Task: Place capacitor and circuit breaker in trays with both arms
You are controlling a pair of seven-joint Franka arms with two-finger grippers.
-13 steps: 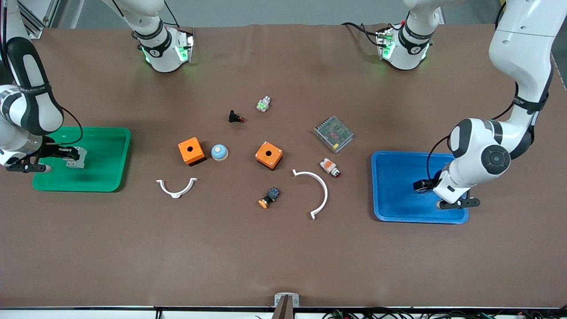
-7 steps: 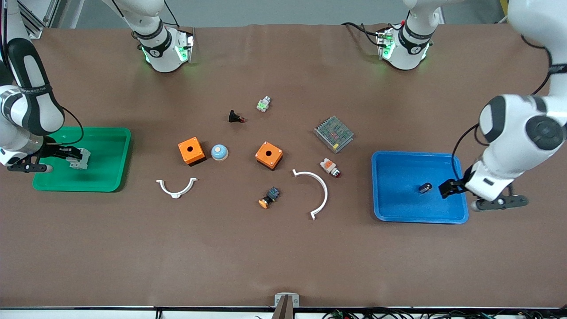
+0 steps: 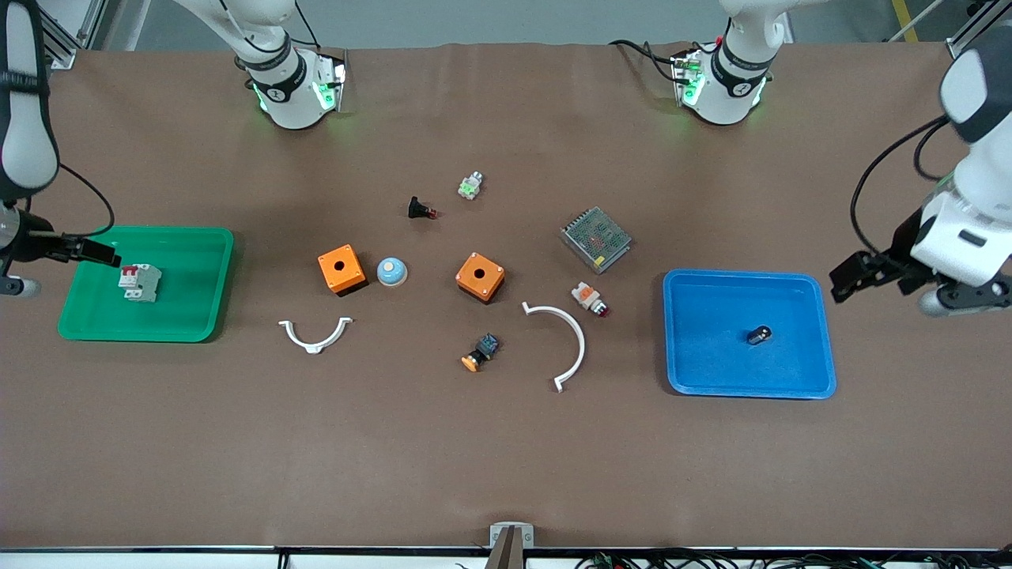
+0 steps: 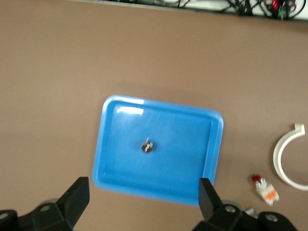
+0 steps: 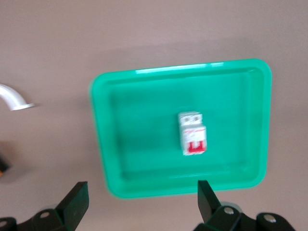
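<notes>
Blue tray (image 3: 822, 332) at the left arm's end of the table holds the capacitor (image 3: 758, 335), lying loose on the tray floor roughly mid-tray, nothing touching it; same in the left wrist view, capacitor (image 4: 147, 146) alone in the blue tray (image 4: 113, 125). Green tray (image 3: 205, 308) at the right arm's end holds the circuit breaker (image 3: 140, 282), lying flat, red switch section visible, clear of the walls; right wrist view confirms it: circuit breaker (image 5: 192, 133) sits inside the green tray (image 5: 103, 144) with the red end showing. Left gripper (image 3: 858, 273) is up in the air over bare table just off the blue tray's outer edge, jaws spread wide, empty; its fingers (image 4: 77, 197) frame the tray in the wrist view. Right gripper (image 3: 91, 251) hangs over the green tray's outer rim, jaws released and empty, fingers (image 5: 74, 202) wide apart in its wrist view. Mid-table clutter, all apart from both trays: two orange boxes (image 3: 341, 269) (image 3: 480, 276) with a small blue dome (image 3: 391, 272) between them, just beside the first; a grey mesh-topped unit (image 3: 596, 239); a white-and-orange cylinder with a red tip (image 3: 590, 299); two white curved brackets (image 3: 315, 335) (image 3: 565, 344); a small black part with a red tip (image 3: 419, 209); a small green-and-white part (image 3: 470, 186); and an orange-capped push button (image 3: 480, 352).
</notes>
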